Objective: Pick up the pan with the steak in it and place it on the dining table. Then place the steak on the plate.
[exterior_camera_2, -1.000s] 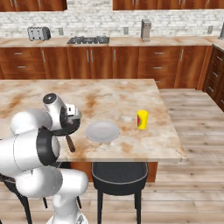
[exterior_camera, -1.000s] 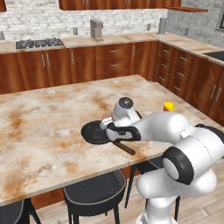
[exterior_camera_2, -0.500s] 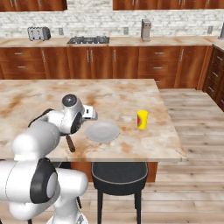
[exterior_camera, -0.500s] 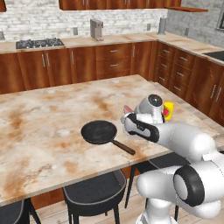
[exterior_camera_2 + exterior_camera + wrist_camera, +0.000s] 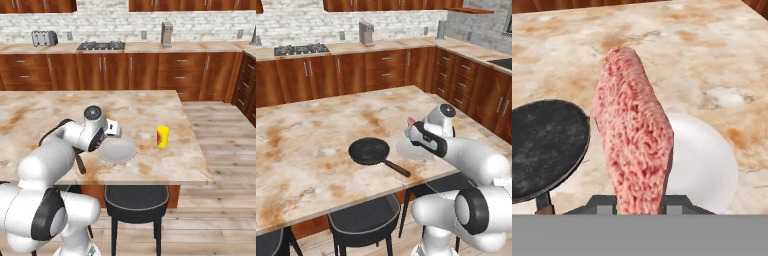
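My gripper (image 5: 639,207) is clamped on the steak (image 5: 634,150); in the hand view the slab stands on edge between my jaws, its lower end pinched at the fingertips and the rest rising straight away from them. The jaws are narrow, pressed against both flat faces of the meat. In the left base view a small pink tip of the steak (image 5: 411,121) shows just ahead of my hand, above the tabletop. The plate (image 5: 704,165) lies directly beyond and below my jaws, slightly to one side of the held slab; the steak hangs over its near rim, not touching it as far as I can tell. In the right base view the plate (image 5: 120,151) sits just under and in front of my hand. The pan (image 5: 544,145) rests on the dining table (image 5: 712,65) on the other side of my jaws from the plate, close beside the plate but apart from it, and its bowl is bare. In the left base view the pan (image 5: 370,150) lies flat with its brown handle (image 5: 396,168) pointing toward the table's near edge. A yellow cup (image 5: 162,136) stands on the table past the plate, well away from my jaws.
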Robot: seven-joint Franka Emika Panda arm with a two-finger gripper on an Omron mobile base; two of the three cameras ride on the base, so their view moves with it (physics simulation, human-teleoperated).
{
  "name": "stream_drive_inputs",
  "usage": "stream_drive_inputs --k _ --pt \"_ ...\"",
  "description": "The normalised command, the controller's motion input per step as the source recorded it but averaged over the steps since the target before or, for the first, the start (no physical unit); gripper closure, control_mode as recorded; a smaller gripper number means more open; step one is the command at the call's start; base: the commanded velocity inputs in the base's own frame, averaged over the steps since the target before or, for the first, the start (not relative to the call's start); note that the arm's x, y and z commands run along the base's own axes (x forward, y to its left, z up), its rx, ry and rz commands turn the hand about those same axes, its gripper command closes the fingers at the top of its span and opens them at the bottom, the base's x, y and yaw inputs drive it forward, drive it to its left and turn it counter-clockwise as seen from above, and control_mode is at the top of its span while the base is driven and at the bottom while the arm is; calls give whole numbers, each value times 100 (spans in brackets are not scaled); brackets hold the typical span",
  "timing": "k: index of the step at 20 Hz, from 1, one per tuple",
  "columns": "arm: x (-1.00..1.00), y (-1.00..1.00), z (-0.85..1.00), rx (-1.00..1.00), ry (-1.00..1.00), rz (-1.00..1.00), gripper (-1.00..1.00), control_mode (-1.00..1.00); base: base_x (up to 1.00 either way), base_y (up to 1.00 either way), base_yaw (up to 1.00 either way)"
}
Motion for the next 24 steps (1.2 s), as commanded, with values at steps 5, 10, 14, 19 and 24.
stream_drive_inputs --k 5,10,14,19,24 --pt "-22 -1 -6 -4 -7 -10 100 -100 0 0 0" --pt "-32 -7 -19 -8 -4 -24 100 -100 0 0 0" --pt "0 0 -9 -9 0 -26 100 -100 0 0 0" --pt "6 -1 -1 0 0 -2 100 -100 0 0 0" --pt "18 -5 -19 0 2 0 100 -100 0 0 0"
